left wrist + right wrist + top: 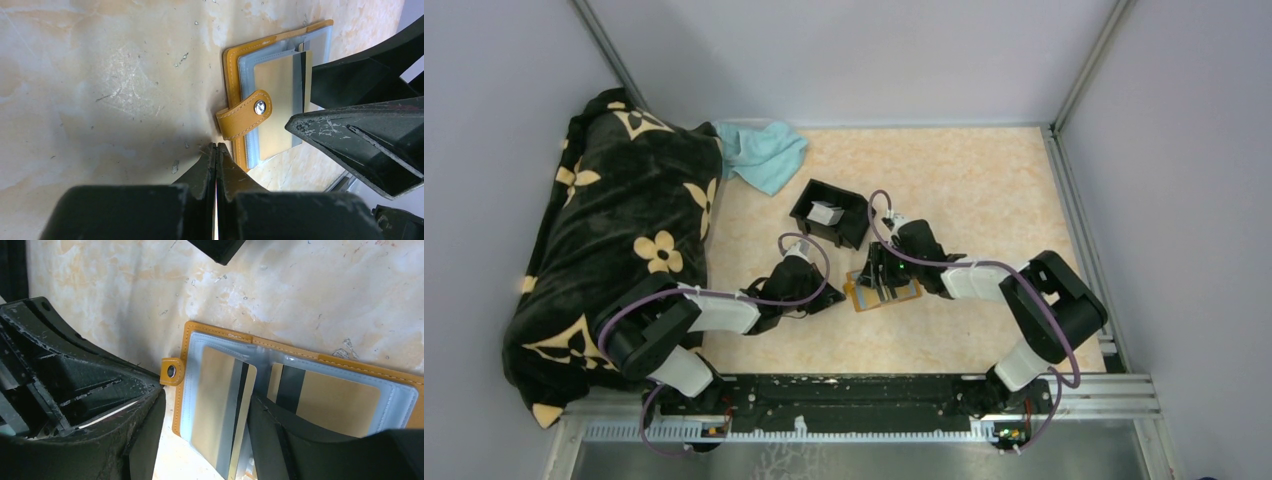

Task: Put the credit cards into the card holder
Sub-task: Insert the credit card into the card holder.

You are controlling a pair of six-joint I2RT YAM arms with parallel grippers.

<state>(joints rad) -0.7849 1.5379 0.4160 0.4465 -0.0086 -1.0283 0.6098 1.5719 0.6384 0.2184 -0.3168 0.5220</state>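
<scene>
**Seating a card in the open wallet**

We are resting our left gripper (216, 147), jaws pressed together, at the stitched edge of the card holder (231, 75), just below its snap tab (245, 117), apparently to stop it sliding. Our right gripper (207, 400) is standing spread, with a gold, dark-striped credit card (212, 375) lying between its jaws, partly inside a glossy clear plastic sleeve. Beyond the right-hand jaw, a second card (330, 400) is sitting in its pocket. The orange leather-like cover is lying open and flat on the marbled tabletop (100, 75).
</scene>
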